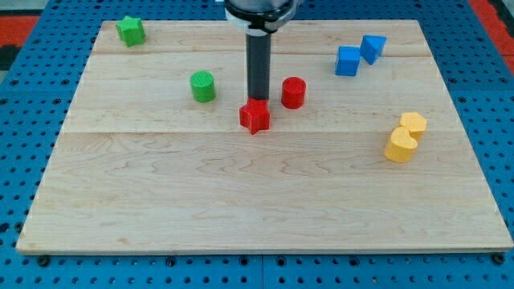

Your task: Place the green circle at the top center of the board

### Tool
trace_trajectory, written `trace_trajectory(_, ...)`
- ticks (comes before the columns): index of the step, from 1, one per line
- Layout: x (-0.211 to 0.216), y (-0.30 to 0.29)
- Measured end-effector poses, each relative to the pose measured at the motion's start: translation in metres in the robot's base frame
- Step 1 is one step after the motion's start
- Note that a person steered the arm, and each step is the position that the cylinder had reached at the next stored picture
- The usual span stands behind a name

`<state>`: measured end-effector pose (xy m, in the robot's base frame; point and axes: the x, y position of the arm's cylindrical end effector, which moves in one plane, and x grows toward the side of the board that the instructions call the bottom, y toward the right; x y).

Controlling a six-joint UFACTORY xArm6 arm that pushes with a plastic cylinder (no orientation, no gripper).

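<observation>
Green circle [203, 87] sits left of centre on your worktop [241, 193], toward the top edge; my tip [258, 99] seems to touch the red star [255, 116]. No pincer shows.

On the worktop [161, 225], the green circle [203, 87] sits left of my tip [259, 99], well apart from the star [255, 116] just below the tip.
</observation>
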<state>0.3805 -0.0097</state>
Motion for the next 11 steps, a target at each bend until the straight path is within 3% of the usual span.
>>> trace_trajectory(5, -0.007, -0.150)
trace_trajectory(6, -0.038, -0.145)
trace_trajectory(7, -0.069, -0.092)
trace_trajectory(9, -0.093, -0.109)
trace_trajectory(11, -0.114, -0.017)
